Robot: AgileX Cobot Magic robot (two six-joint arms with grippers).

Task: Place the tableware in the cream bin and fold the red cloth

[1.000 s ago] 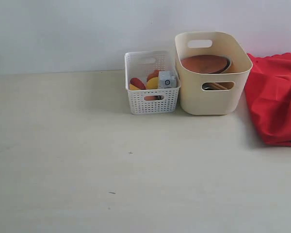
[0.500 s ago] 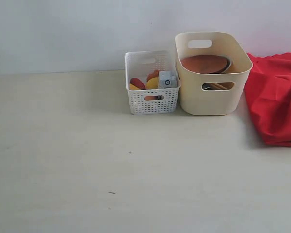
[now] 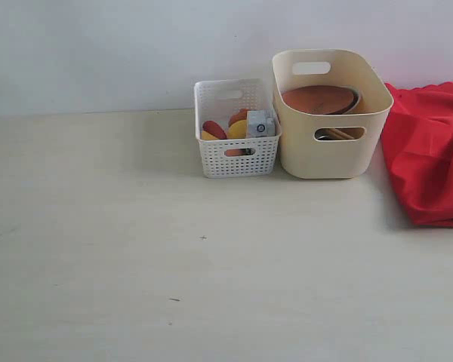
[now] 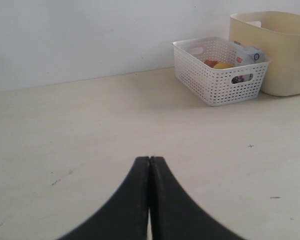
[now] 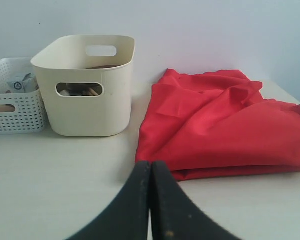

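Exterior view
- cream bin point(image 3: 328, 154): stands at the back of the tabletop point(image 3: 174, 256). The terracotta plate point(image 3: 317, 98) leans inside and chopsticks point(image 3: 338, 133) show through the handle cut-out. No tableware lies loose, so that part looks done.
- lattice basket point(image 3: 238, 162): just beside the bin, holding food and a small carton point(image 3: 260, 124), kept apart from the tableware.
- red cloth point(image 3: 430, 158): heaped just beside the bin's other side, running out of frame.

Left wrist view
- left pincer point(image 4: 149, 162): fingers together, empty, over bare tabletop well apart from the basket; likely parked out of the way.

Right wrist view
- right pincer point(image 5: 150, 167): fingers together, holding nothing, pointed at the cloth's near edge.
- red cloth: doubled over in rumpled layers; probably needs tidier folding.
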